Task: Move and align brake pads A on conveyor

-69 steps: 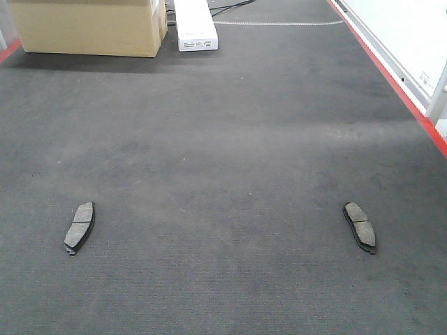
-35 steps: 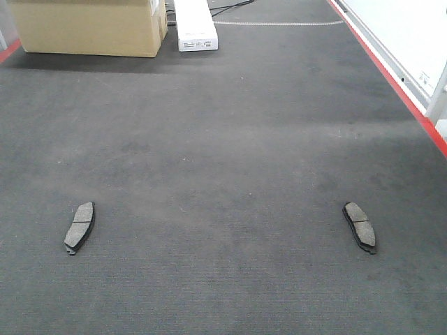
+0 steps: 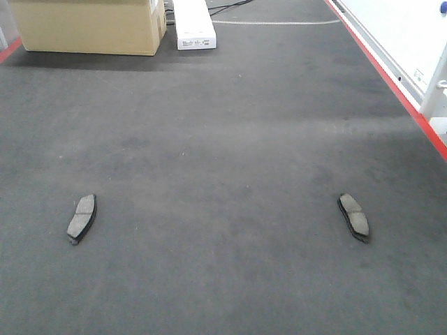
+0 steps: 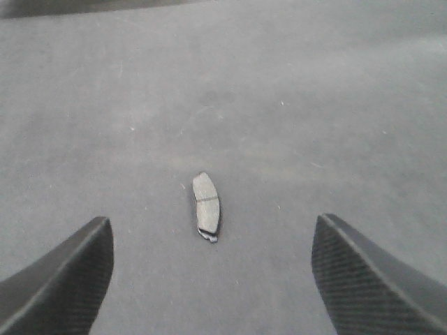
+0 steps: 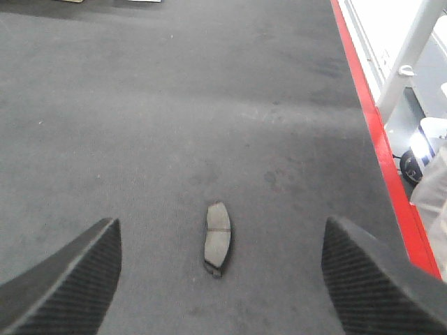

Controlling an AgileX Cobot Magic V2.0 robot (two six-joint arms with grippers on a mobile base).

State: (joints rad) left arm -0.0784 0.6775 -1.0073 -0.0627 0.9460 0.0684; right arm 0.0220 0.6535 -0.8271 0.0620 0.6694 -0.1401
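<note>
Two brake pads lie grey face up on the dark grey conveyor (image 3: 223,160). The left pad (image 3: 82,217) also shows in the left wrist view (image 4: 207,204), ahead of my left gripper (image 4: 209,234), which is open and empty above the belt. The right pad (image 3: 354,216) also shows in the right wrist view (image 5: 218,237), ahead of my right gripper (image 5: 220,234), open and empty. The grippers do not show in the front view. Other pads are out of view.
A cardboard box (image 3: 89,26) and a white box (image 3: 193,24) stand at the far end of the belt. A red strip (image 3: 383,73) runs along the right edge, with a white frame (image 5: 412,49) beyond it.
Both pads sit slightly higher and smaller in the front view than before; the view has shifted a little. The pads lie in the same poses.
</note>
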